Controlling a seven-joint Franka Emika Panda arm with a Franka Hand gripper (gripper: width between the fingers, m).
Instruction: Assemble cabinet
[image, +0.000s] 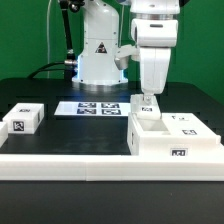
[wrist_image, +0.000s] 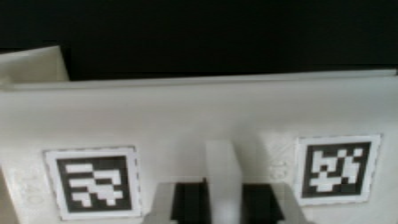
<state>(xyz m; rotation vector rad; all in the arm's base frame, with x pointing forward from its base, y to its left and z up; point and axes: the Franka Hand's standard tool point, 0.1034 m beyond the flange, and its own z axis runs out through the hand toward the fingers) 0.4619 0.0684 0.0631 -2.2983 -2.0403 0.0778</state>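
The large white plastic box-shaped cabinet (image: 160, 140) sits on the black desk (image: 85, 130), at the exterior view's right. The fingers (wrist_image: 189, 208) straddle a thin upright white piece at the cabinet. They clamp it.

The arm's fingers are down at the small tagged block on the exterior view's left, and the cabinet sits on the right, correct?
Not quite. The exterior view shows the fingers down at the cabinet on its right; the small tagged block on the left stands apart from them.
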